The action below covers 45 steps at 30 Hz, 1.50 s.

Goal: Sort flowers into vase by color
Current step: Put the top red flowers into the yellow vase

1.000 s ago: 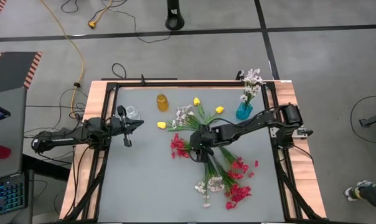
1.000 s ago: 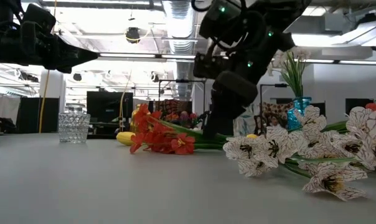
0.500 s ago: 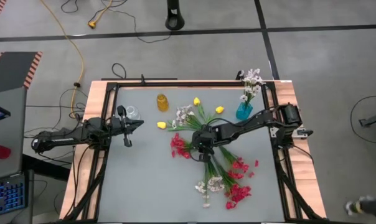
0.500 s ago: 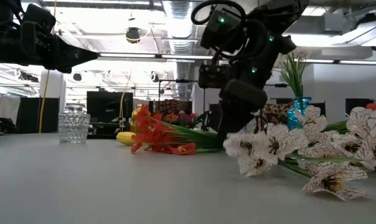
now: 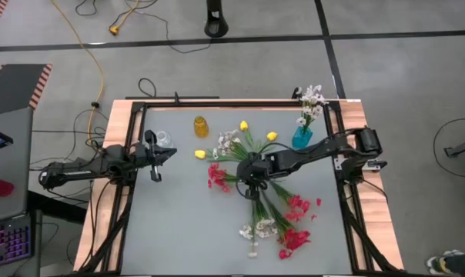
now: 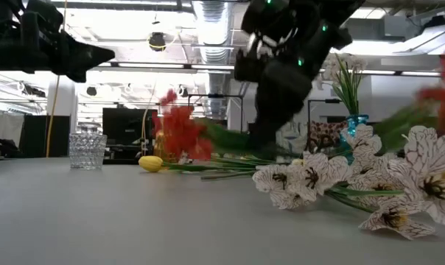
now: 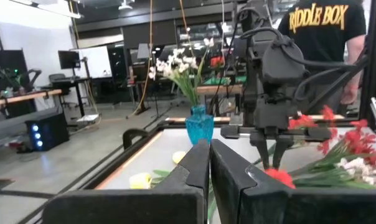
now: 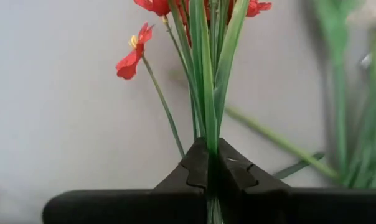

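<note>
My right gripper is over the heap of flowers at mid-table, shut on a red flower spray whose blossoms are raised above the table. Around it lie yellow buds, white blossom sprays and more red sprays. A blue vase with white flowers stands at the far right, an amber vase and a clear glass vase at the far left. My left gripper waits shut in the air at the table's left. My right gripper pinches the red spray's bundle of green stems between its two fingers. The fingers slant down from the table's right side, and the stems run on ahead of them. The blossom end is up off the table; the gripper hides the stems' other end.
A black frame rims the table. The nearer sprays, white and red, lie toward the near right. The near left of the grey tabletop is bare. A person stands beyond the table's right side.
My right gripper has shut on the red spray's stems and risen a little. The spray's blossom end, which lay on the table, now stands lifted above it and has swung slightly toward the far edge. Some white sprays nearby have shifted.
</note>
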Available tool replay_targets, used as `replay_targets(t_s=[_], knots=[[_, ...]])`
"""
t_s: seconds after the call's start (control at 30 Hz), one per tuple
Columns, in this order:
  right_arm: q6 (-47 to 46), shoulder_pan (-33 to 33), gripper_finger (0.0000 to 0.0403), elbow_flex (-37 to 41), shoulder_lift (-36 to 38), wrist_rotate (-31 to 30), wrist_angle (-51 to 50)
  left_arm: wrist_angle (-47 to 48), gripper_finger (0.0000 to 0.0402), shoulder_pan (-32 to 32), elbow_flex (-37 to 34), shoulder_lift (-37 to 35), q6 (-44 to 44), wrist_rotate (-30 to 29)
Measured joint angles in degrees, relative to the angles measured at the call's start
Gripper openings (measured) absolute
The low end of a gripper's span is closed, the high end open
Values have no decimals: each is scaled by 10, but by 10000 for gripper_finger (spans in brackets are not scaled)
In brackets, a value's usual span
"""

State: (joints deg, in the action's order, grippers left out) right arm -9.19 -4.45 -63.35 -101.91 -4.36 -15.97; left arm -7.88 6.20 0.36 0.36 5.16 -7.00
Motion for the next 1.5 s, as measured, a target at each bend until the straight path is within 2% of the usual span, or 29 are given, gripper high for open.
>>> replay_targets(t_s=[0.47, 0.63, 0.87, 1.03, 1.3, 1.5], knots=[[3, 5, 35, 0, 128, -35, 152, -20, 83, 0, 0, 0, -48, 43], [29, 5, 35, 0, 137, -35, 243, -20, 86, 0, 0, 0, -86, 64], [73, 8, 36, 0, 128, -35, 342, -28, 88, 0, 0, 0, -90, 71], [78, 17, 37, 0, 118, -35, 397, -50, 110, -6, 0, 1, -89, 69], [77, 38, 37, 0, 116, -37, 428, -121, 173, -25, 0, 57, -78, 54], [78, 41, 37, 0, 116, -35, 439, -218, 179, -26, 0, 141, -79, 31]])
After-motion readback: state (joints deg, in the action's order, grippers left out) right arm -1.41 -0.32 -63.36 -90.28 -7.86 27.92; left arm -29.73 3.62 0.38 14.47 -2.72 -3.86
